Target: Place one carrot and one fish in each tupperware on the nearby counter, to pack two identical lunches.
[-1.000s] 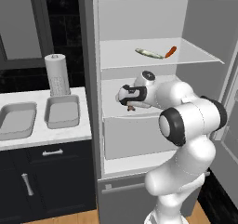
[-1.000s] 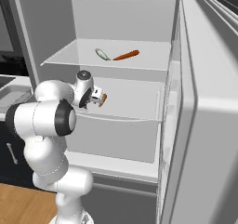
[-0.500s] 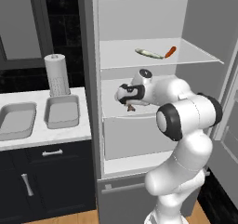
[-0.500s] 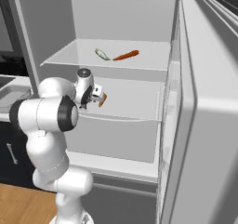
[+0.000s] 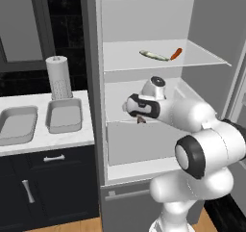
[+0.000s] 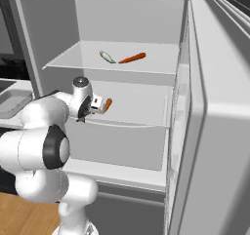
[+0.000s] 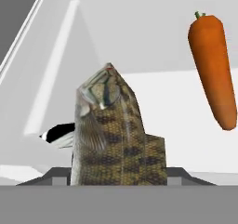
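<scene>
My gripper [image 7: 118,174] is shut on a brown mottled fish [image 7: 111,135] that stands up between the jaws, over the fridge's middle shelf. A carrot [image 7: 214,74] lies just to its right on the same shelf, apart from it. From the base the gripper [image 5: 140,118] reaches into the middle shelf, with that carrot [image 6: 107,104] beside the gripper [image 6: 95,106]. A second fish [image 5: 153,56] and a second carrot [image 5: 176,53] lie on the top shelf. Two grey tupperware [image 5: 63,115] [image 5: 17,125] sit on the white counter [image 5: 48,142] left of the fridge.
A paper towel roll [image 5: 58,77] stands behind the right tupperware. The open fridge door [image 6: 215,131] stands at the right. A drawer front [image 6: 122,144] closes the space below the middle shelf. Dark cabinets with silver handles [image 5: 53,157] run under the counter.
The jaws have narrowed around the fish on the middle shelf. The hand has begun to draw back toward the shelf's front edge while the arm's elbow dropped clearly.
</scene>
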